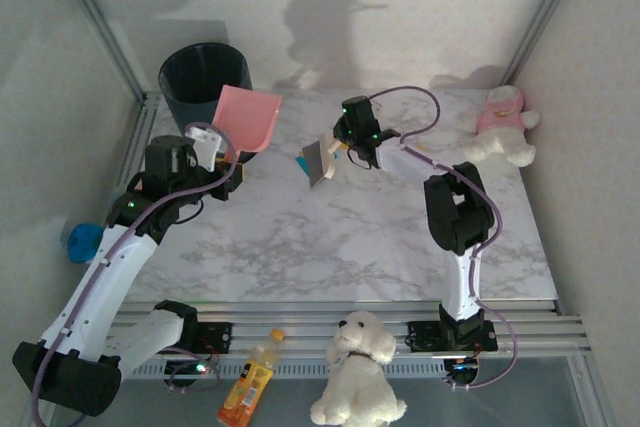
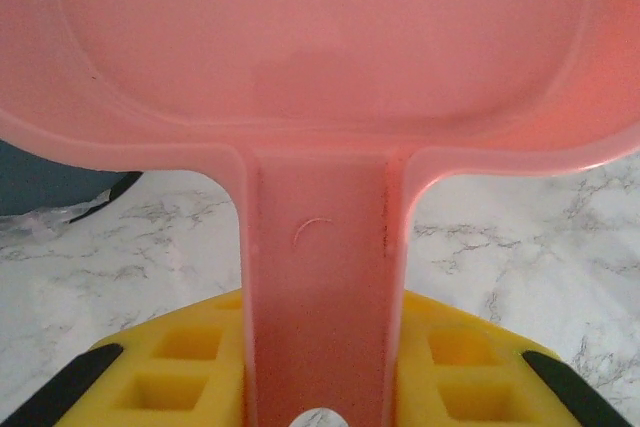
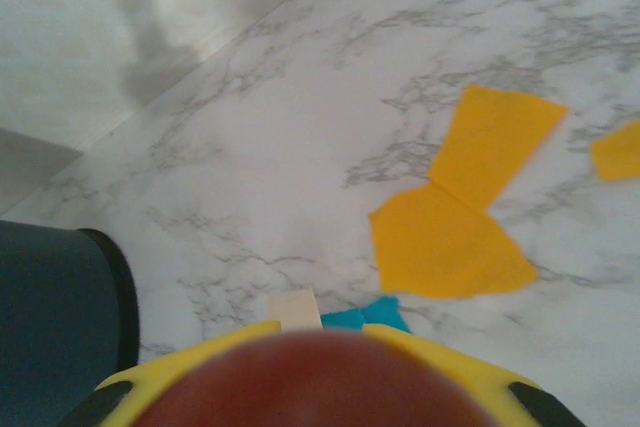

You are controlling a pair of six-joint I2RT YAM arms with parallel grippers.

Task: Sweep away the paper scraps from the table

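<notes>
Several paper scraps (image 3: 445,247) show, teal one perhaps half-hidden behind right gripper (image 3: 320,357).

On the table (image 1: 330,247): bin (image 1: 200,82) at eleven o'clock, dustpan (image 1: 248,115) at its four; scraps (image 3: 450,242) toward twelve; toy (image 1: 505,127) at two.

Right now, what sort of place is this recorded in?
Probably a robot lab test cell: a marble-look table edged by an aluminium rail, plain white walls around it, and staged props like a plush dog.
</notes>
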